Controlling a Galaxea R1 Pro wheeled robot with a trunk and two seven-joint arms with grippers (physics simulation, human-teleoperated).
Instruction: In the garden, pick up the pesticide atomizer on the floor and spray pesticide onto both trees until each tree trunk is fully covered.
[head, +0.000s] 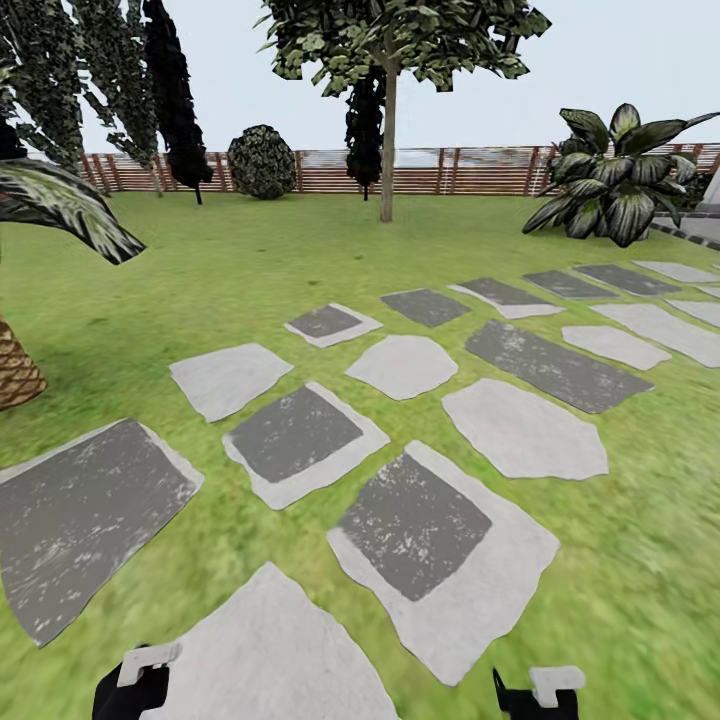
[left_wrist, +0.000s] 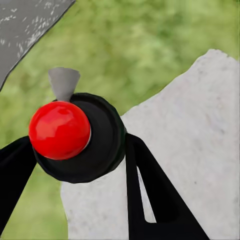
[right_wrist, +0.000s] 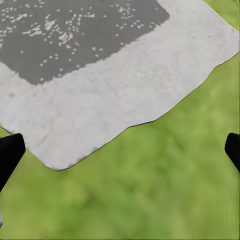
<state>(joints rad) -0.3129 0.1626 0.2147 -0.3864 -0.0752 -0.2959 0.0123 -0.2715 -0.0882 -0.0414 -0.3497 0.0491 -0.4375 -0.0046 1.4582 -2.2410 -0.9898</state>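
Left wrist view shows the atomizer (left_wrist: 80, 137) clamped between the left end effector's (left_wrist: 75, 165) fingers, red part toward the camera, the right wrist view shows the right end effector (right_wrist: 120, 150) gaping empty over grass, and the head view shows the tree (head: 388, 130) standing far ahead beyond the paving stones (head: 440, 545).

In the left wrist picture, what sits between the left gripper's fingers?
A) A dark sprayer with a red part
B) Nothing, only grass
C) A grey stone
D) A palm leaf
A: the atomizer, dark and round with a red knob, sits between the black fingers of the left gripper.
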